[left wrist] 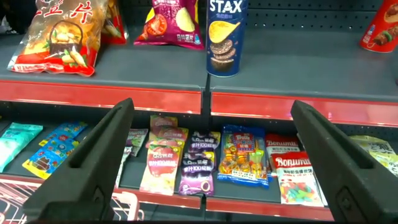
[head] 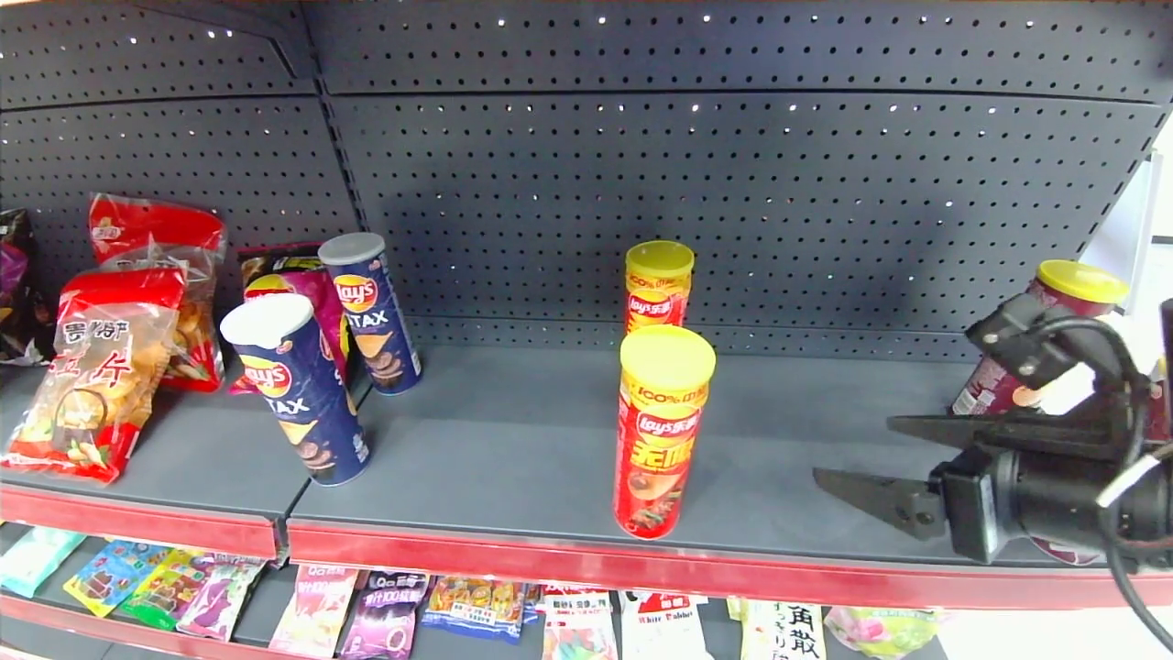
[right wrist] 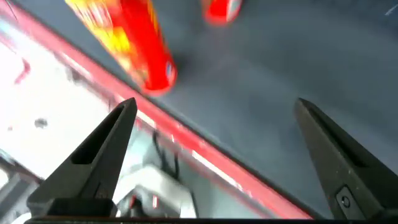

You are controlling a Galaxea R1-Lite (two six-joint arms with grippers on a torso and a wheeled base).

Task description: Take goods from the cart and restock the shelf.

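Observation:
Two red cans with yellow lids stand mid-shelf, one near the front edge [head: 662, 431] and one behind it [head: 657, 286]. My right gripper [head: 852, 449] hangs open and empty over the shelf's right end, to the right of the front red can [right wrist: 134, 37]; the rear red can [right wrist: 222, 9] lies farther in. In its own wrist view the right gripper [right wrist: 216, 102] has its jaws wide apart above the shelf's red lip [right wrist: 186, 140]. My left gripper [left wrist: 211, 106] is open and empty, lower down, facing the shelf front below a blue can [left wrist: 224, 37].
A maroon can with a yellow lid [head: 1045, 339] stands behind my right arm. Two blue cans [head: 298, 399] [head: 371, 312] and snack bags [head: 92, 376] fill the shelf's left. The grey shelf [head: 513, 458] has free room between the cans. Candy packets [left wrist: 242, 155] hang on the tier below.

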